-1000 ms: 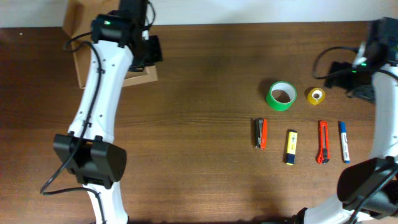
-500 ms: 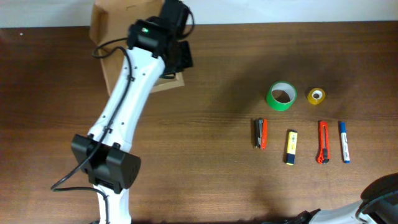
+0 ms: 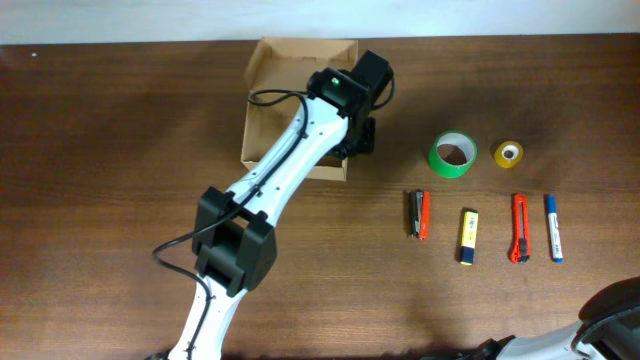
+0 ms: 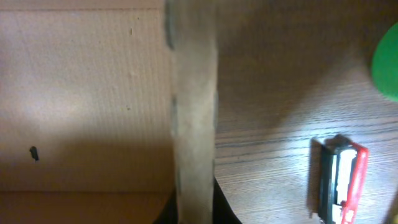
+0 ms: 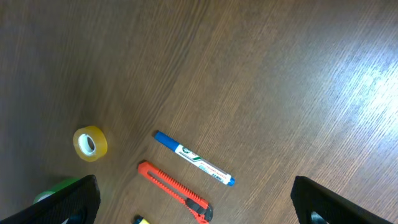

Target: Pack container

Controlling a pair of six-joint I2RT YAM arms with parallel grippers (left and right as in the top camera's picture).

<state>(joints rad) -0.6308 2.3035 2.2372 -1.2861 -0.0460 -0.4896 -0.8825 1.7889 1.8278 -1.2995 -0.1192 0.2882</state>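
The container (image 3: 290, 100) is a tan cardboard box, open at the top, at the back middle of the table. My left gripper (image 3: 358, 138) is shut on its right wall. In the left wrist view that wall (image 4: 194, 124) runs between my two dark fingers (image 4: 194, 214), with the box's inside to the left. My right gripper (image 5: 196, 202) is open and empty, high above the blue marker (image 5: 194, 158) and the orange cutter (image 5: 174, 190). It is outside the overhead view.
Right of the box lie a green tape roll (image 3: 453, 154), a small yellow tape roll (image 3: 509, 154), a black-and-orange tool (image 3: 420, 214), a yellow marker (image 3: 468, 236), the orange cutter (image 3: 519, 228) and the blue marker (image 3: 553, 228).
My left gripper has dragged the box from the far left back corner rightward toward the tape rolls. My right gripper has withdrawn out of the overhead view.
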